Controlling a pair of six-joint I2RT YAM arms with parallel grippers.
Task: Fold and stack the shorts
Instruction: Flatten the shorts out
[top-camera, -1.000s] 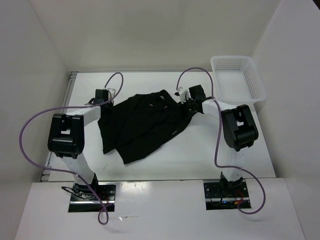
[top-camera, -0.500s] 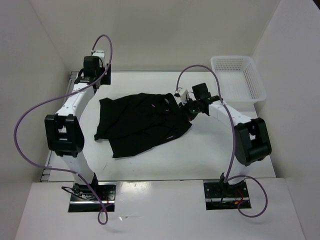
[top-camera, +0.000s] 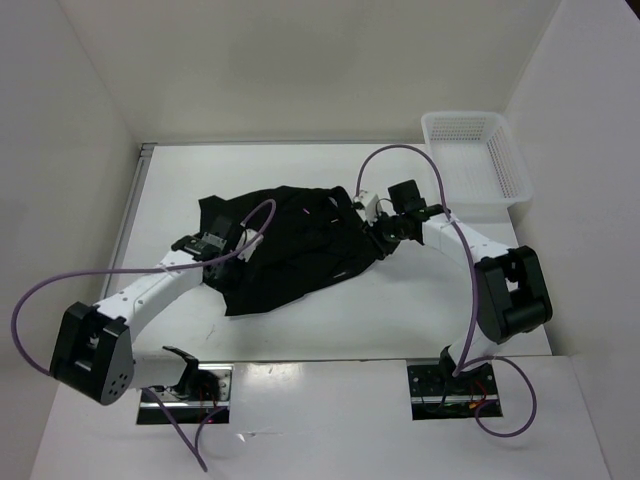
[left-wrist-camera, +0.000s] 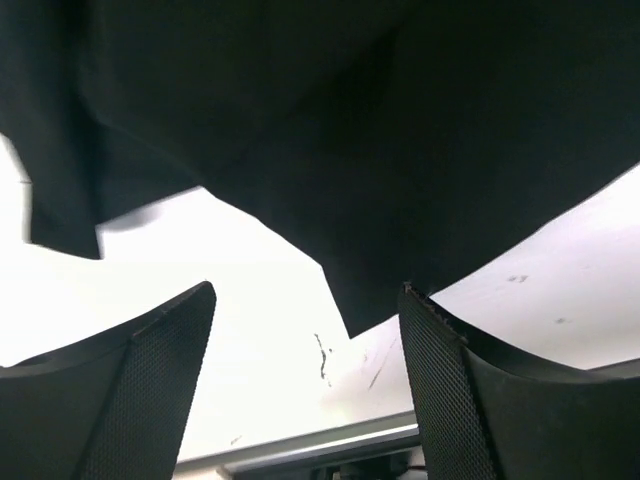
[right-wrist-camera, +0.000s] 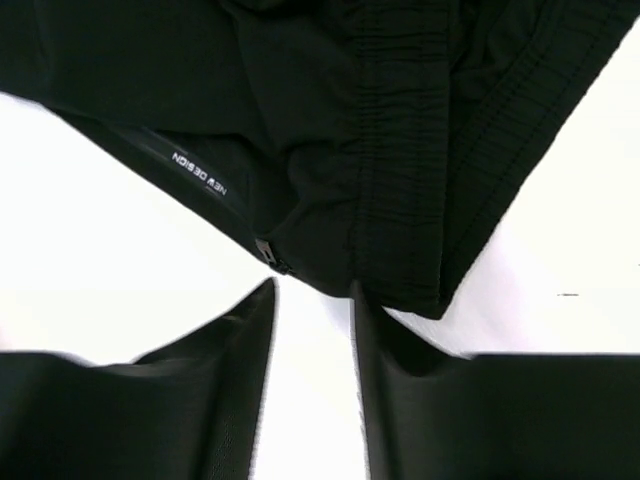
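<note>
A white tabletop (top-camera: 420, 310) is seen from above. Most of its middle is taken up by the black shorts (top-camera: 300, 245), which are spread crumpled and unfolded, with the waistband end turned toward the right of the frame. The left arm (top-camera: 150, 290) is stretched from the lower left of the frame to the shorts' left edge. The right arm (top-camera: 470, 250) is bent in from the lower right to the waistband end. A white mesh basket (top-camera: 470, 165) is set in the upper right corner of the tabletop, well apart from the shorts.

In the left wrist view the left jaws are spread wide, with nothing between the fingers (left-wrist-camera: 150, 380); a pointed corner of the hem is seen just beyond them. In the right wrist view the right jaws are set close together, and a narrow strip of tabletop is shown between the fingers (right-wrist-camera: 450, 410). The gathered waistband ends right at their tips, and whether it is nipped cannot be told. A small pale printed label (right-wrist-camera: 200, 172) is carried on the fabric near the waistband.
</note>
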